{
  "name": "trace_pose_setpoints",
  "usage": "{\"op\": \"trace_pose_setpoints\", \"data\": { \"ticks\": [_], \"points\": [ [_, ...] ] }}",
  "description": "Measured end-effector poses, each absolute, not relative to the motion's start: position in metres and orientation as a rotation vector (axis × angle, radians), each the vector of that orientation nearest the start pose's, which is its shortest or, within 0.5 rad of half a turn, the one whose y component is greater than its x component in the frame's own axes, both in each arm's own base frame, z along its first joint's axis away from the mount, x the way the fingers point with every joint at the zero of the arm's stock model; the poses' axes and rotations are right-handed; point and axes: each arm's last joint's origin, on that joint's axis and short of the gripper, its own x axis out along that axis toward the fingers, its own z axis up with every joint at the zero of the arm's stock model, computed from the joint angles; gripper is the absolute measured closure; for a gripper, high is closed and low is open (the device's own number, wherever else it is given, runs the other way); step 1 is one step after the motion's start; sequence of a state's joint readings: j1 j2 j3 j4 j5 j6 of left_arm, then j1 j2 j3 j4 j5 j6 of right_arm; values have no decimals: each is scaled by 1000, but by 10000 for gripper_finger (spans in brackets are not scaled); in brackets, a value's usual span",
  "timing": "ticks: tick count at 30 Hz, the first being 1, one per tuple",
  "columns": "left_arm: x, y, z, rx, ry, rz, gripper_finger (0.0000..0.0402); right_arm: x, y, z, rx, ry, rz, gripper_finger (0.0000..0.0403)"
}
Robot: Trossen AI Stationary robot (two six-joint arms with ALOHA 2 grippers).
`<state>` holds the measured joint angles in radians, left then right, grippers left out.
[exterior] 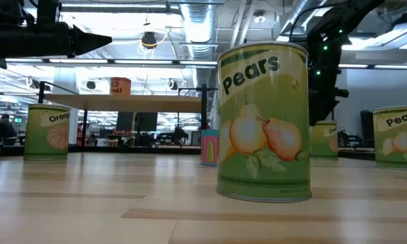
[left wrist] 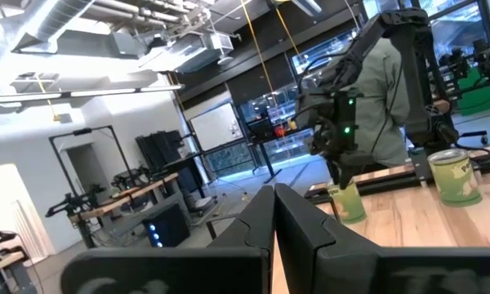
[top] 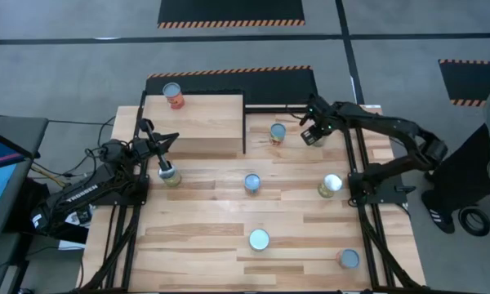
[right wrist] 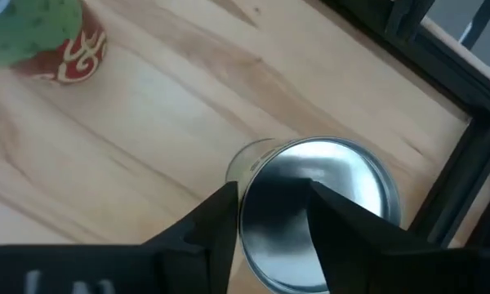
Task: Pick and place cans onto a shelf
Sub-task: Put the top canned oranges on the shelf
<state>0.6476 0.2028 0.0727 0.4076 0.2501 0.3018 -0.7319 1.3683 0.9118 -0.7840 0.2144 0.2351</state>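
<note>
My right gripper [top: 309,135] [right wrist: 271,200] is open and points down at a green-labelled can [right wrist: 343,175] that stands upright on the table near the far right; one finger is over the middle of the silver lid, the other just outside its rim. In the high view the gripper hides this can; it shows in the low view [exterior: 323,139]. My left gripper [top: 173,137] [left wrist: 273,200] is shut and empty, held level, high above the table beside the plywood shelf [top: 194,122]. A red can [top: 173,95] stands on the shelf's far left corner. A green-labelled can [top: 170,173] of oranges stands by the shelf's near edge.
Other upright cans stand on the table: one beside my right gripper [top: 278,133], one at the centre [top: 252,182], one at the right [top: 331,185], two near the front edge [top: 259,239] [top: 348,259]. A black frame rail [right wrist: 453,175] runs close by the right gripper.
</note>
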Motion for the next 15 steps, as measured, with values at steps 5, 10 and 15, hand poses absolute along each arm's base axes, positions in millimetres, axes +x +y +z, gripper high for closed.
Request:
{"op": "trace_pose_setpoints", "data": {
  "ticks": [5,10,15],
  "points": [
    [88,57,210,392,-195,428,400,184,-174,216,522,1160,-970,289],
    [88,57,209,385,-183,426,400,190,-174,219,518,1169,-952,342],
    [88,58,206,370,-154,422,400,194,-171,221,513,1170,-928,379]
  ]
}}
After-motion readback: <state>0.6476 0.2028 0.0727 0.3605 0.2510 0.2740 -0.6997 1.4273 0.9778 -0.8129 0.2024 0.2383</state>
